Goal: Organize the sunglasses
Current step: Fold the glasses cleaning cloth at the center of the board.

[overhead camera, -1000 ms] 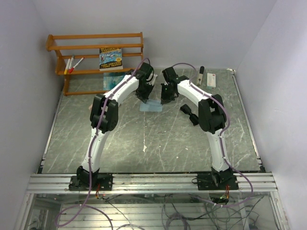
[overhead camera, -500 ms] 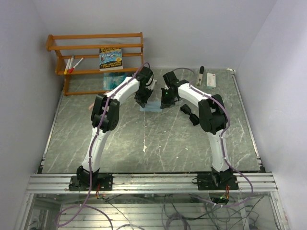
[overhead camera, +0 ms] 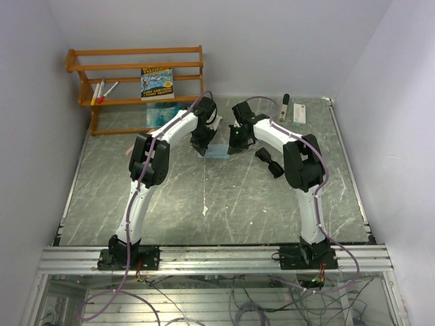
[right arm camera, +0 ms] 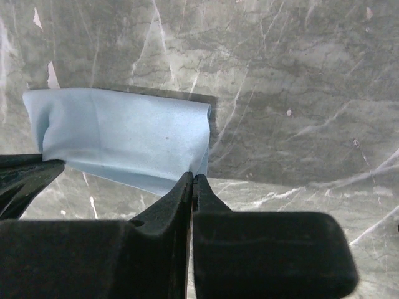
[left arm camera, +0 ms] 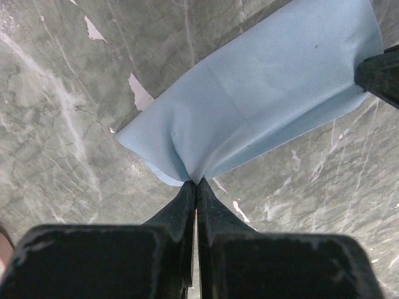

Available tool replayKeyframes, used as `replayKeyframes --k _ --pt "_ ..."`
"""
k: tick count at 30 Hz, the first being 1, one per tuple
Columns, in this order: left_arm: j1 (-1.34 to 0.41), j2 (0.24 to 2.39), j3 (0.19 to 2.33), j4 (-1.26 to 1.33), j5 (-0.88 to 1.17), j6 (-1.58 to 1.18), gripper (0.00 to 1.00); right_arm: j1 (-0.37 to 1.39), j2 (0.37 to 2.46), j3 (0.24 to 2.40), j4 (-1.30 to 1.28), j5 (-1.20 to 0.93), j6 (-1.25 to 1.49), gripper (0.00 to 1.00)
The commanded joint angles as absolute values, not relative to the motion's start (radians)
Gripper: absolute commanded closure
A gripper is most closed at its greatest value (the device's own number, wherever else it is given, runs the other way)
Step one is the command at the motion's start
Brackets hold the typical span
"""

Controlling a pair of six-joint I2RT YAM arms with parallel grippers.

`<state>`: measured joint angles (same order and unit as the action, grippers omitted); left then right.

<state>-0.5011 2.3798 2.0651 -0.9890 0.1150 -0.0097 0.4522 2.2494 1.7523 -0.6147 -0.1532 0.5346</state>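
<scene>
Grey marbled worktop (overhead camera: 204,204) from above: one pale blue cloth (overhead camera: 219,151) spans upper centre between my left gripper (overhead camera: 204,145) and right gripper (overhead camera: 235,141). One dark object just right of them is perhaps the sunglasses (overhead camera: 269,163).

Left wrist: my left gripper (left arm camera: 197,182) is clamped on the cloth's lower edge, and its long axis runs to the upper right.

Right wrist: my right gripper (right arm camera: 192,179) pinches its right corner.

White arm links (overhead camera: 134,210), black joints (overhead camera: 148,161), purple cables (overhead camera: 355,260)

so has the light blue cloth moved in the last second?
Yes, slightly. The light blue cloth now looks narrower from above: its back edge has drawn in forward, toward the arm bases.
</scene>
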Motion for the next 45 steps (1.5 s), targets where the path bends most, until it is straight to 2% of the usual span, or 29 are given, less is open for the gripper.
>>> replayKeyframes --k 1,11,19,23,26,31,38,41,45 --pt "-0.495 2.355 2.055 -1.014 0.114 0.009 0.93 0.449 2.197 1.733 -0.601 -0.139 0.528 1.00" --pt "-0.496 2.364 2.032 -1.027 0.112 0.019 0.93 0.463 2.222 1.744 -0.641 -0.097 0.522 1.00" --pt "-0.498 2.357 2.025 -1.027 0.129 0.021 0.85 0.471 2.237 1.763 -0.675 -0.068 0.526 1.00" --pt "-0.500 2.357 2.022 -1.030 0.143 0.023 0.67 0.471 2.231 1.752 -0.675 -0.053 0.531 0.91" --pt "-0.500 2.358 2.023 -1.029 0.138 0.021 0.60 0.471 2.228 1.757 -0.679 -0.051 0.531 0.85" --pt "-0.500 2.345 2.027 -1.029 0.116 0.024 0.59 0.471 2.215 1.747 -0.669 -0.065 0.531 0.74" --pt "-0.491 2.339 2.061 -1.032 0.090 0.015 0.59 0.472 2.191 1.718 -0.637 -0.096 0.533 0.66" --pt "-0.485 2.328 2.075 -1.051 0.101 0.019 0.59 0.472 2.168 1.702 -0.627 -0.085 0.531 0.55" --pt "-0.478 2.279 2.042 -1.020 0.094 0.028 0.49 0.467 2.130 1.666 -0.601 -0.054 0.533 0.47"
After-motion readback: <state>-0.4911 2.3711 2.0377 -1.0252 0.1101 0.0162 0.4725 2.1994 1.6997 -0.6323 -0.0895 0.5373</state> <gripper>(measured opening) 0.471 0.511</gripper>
